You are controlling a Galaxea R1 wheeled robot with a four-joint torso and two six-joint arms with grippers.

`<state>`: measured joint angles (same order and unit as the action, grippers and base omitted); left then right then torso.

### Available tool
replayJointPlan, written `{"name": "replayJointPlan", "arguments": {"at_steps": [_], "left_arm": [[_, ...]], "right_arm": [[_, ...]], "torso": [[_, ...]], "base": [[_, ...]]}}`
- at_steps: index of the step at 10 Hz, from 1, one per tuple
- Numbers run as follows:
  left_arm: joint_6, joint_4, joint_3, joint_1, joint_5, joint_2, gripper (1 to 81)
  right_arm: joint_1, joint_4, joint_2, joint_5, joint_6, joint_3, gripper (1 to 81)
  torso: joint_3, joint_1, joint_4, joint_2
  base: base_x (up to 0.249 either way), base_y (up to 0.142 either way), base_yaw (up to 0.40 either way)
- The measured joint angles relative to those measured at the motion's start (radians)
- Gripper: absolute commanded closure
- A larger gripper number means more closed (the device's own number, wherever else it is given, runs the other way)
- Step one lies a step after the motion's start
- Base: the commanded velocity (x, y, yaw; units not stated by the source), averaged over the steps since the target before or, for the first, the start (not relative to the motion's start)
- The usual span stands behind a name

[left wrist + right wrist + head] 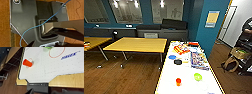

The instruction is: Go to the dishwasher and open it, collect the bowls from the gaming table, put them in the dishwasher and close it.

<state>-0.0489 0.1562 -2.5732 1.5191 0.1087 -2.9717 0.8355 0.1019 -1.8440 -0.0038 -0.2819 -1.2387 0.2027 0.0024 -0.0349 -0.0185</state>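
The gaming table (166, 75), with a white top and a yellow edge, runs away from me at centre right. A blue bowl (172, 57) sits near its left edge, halfway along. A yellow-green bowl (198, 76) stands nearer to me on the right side. In the right wrist view, that arm hangs above the table's near end (50, 72), with the yellow-green bowl (48, 47) at the picture's edge. My left wrist hangs over the robot's own dark plate and the wooden floor (5, 18). The dishwasher is out of view.
An orange cup (178, 81) (27, 63) stands near the table's near end. A black object (178, 62) and game boxes (199, 61) lie further along. Yellow-wood tables (137, 44) stand to the left. At the right are a person (247, 28) and bags (231, 63).
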Motion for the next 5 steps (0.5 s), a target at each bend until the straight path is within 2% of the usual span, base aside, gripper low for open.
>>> {"name": "replayJointPlan", "arguments": {"at_steps": [5], "left_arm": [[0.000,-0.001,0.000,-0.011,0.005,0.000,1.0]], "right_arm": [[-0.247,0.076,0.019,-0.145,0.000,-0.007,1.0]], "torso": [[0.006,0.000,0.000,0.000]], "base": [[0.000,0.000,0.000]]}}
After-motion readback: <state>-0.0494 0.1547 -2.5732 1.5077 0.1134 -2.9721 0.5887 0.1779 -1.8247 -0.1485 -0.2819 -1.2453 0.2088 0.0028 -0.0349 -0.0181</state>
